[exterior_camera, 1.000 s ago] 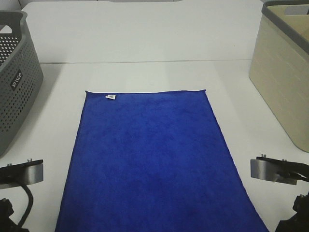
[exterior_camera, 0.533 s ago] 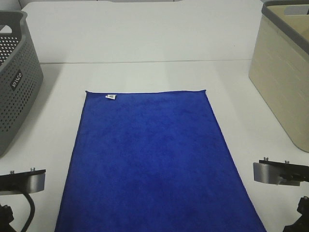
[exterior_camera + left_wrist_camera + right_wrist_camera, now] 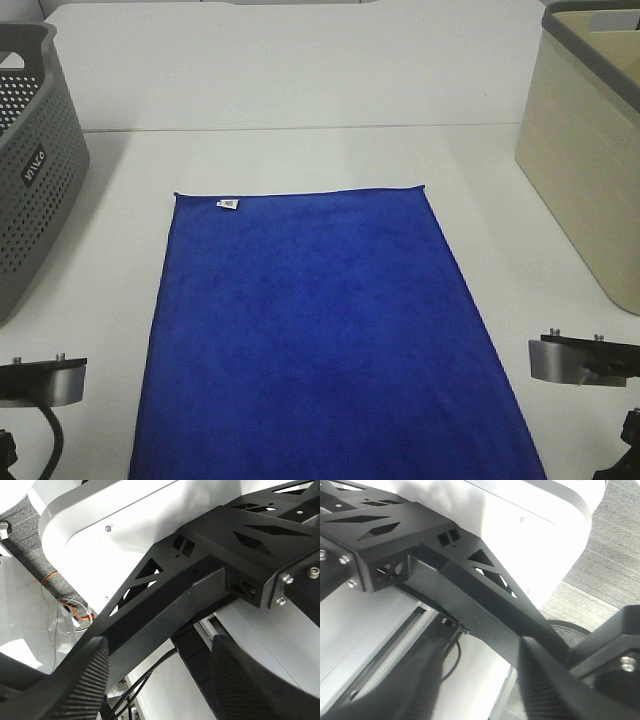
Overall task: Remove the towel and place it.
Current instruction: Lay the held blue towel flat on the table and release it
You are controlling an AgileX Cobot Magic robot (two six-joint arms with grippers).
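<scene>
We see left fingers (image 3: 86, 681) and right fingers (image 3: 555, 690) parted, gripping nothing; the towel (image 3: 320, 330) lies flat on the worktop (image 3: 300, 90) between grey basket (image 3: 30, 170) and beige basket (image 3: 585, 150), contents unseen.

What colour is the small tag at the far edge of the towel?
White. The tag stands out against the royal-blue towel, best seen in the exterior high view.

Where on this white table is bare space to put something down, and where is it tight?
Widest bare patch: the white table beyond the far edge of the royal-blue plush rectangular towel, between the grey perforated plastic basket and the beige rectangular basket. Narrower strips run between the towel and each basket. The near corners are crowded by robot arm parts.
</scene>
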